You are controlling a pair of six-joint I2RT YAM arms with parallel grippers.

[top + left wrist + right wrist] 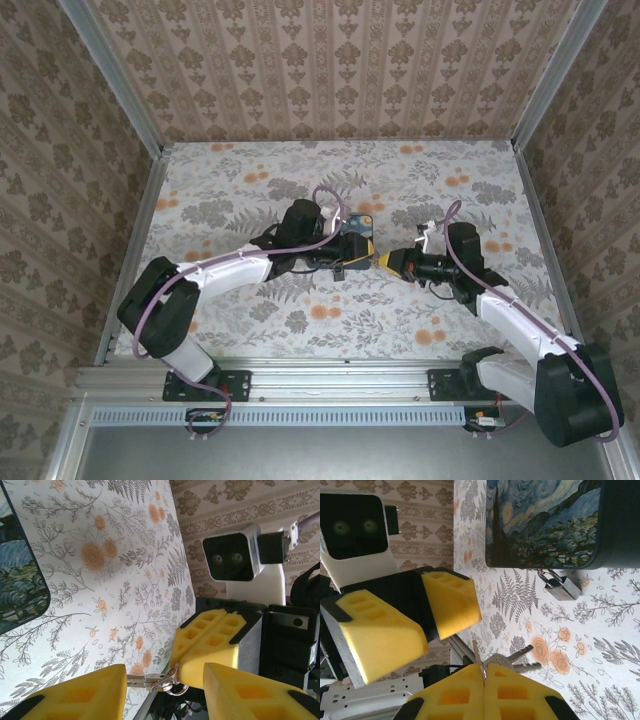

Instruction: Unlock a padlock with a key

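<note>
Your right gripper [484,674] pinches the key [512,656] tight, likely offering it to your open left gripper [165,687]; the padlock [561,587] lies nearby.

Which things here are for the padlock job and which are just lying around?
For the job: padlock, keys in the right gripper, left gripper.
Lying about: painted case by the padlock (attached or not, cannot tell), floral table cover.
</note>
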